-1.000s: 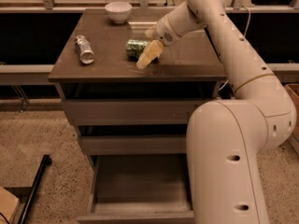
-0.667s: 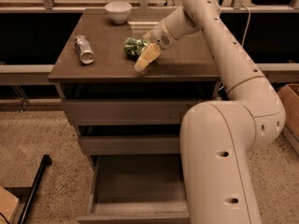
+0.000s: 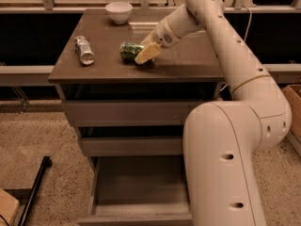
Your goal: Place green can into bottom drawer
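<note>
**Lying flat: green can point(image 3: 126, 51) meets tool point(image 3: 140, 55)**

One view, looking down at the front. The green can lies on its side mid-table point(image 3: 188, 65). The tool is pressed against its right end, with the arm slanting in from the upper right. Gripping or just touching? Cannot tell. A silver can point(image 3: 84, 50) lies to the left, a bowl point(image 3: 118, 11) sits at the back edge. Down below, the bottom drawer point(image 3: 136, 182) stands pulled out.
</note>
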Available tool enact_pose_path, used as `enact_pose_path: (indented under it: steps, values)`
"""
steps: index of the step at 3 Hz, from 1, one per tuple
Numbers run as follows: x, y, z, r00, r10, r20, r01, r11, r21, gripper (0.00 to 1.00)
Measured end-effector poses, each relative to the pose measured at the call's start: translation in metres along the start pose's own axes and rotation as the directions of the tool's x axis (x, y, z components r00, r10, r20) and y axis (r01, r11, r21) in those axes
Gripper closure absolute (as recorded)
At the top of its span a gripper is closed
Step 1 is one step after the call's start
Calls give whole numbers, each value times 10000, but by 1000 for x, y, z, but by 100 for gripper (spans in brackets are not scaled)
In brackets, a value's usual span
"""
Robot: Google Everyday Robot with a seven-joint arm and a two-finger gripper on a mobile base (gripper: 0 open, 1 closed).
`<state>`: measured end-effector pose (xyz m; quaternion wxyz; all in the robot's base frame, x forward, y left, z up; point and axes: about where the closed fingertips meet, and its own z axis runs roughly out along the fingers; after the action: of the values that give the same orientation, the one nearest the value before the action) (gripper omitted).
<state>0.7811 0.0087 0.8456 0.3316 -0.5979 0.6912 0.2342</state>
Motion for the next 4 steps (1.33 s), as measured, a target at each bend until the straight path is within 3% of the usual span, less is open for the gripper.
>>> enact_pose_path:
  steps: [1, 2, 3, 4]
  values:
    - [-8, 7, -18, 9997, -238, 15, 238, 9996, 157, 80]
    - [-11, 34, -41, 9992, -392, -12, 392, 9992, 66, 100]
    - [-15, 74, -88, 9934, -964, -627, 992, 9942, 423, 100]
    - [-30, 124, -145, 9816, -1636, -985, 1747, 9775, 1181, 100]
